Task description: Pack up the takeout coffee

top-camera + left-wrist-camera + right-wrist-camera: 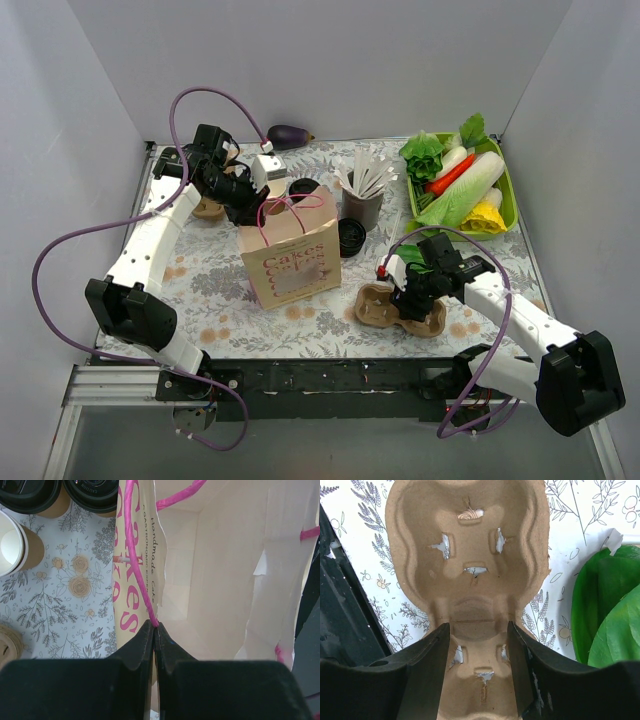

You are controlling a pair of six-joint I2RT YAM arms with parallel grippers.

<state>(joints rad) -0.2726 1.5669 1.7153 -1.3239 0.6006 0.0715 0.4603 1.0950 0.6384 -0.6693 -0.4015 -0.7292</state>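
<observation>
A kraft paper bag (290,258) with pink "Cakes" print and pink handles stands open mid-table. My left gripper (258,205) is shut on its rear rim and pink handle (142,585), right at the fingertips (154,624); the bag's inside (215,580) shows empty. Two kraft cups with black lids stand behind the bag (303,188) (350,237), and also show in the left wrist view (30,495) (95,492). An open cup, white inside (10,545), stands beside them. My right gripper (408,290) (477,625) is open, its jaws either side of the waist of the tan pulp carrier (400,308) (470,540).
A dark grey cup of white sticks (362,200) stands behind the bag to the right. A green tray of vegetables (505,170) fills the far right corner, with a green leaf (605,615) near the carrier. An eggplant (290,132) lies at the back wall. White walls enclose three sides.
</observation>
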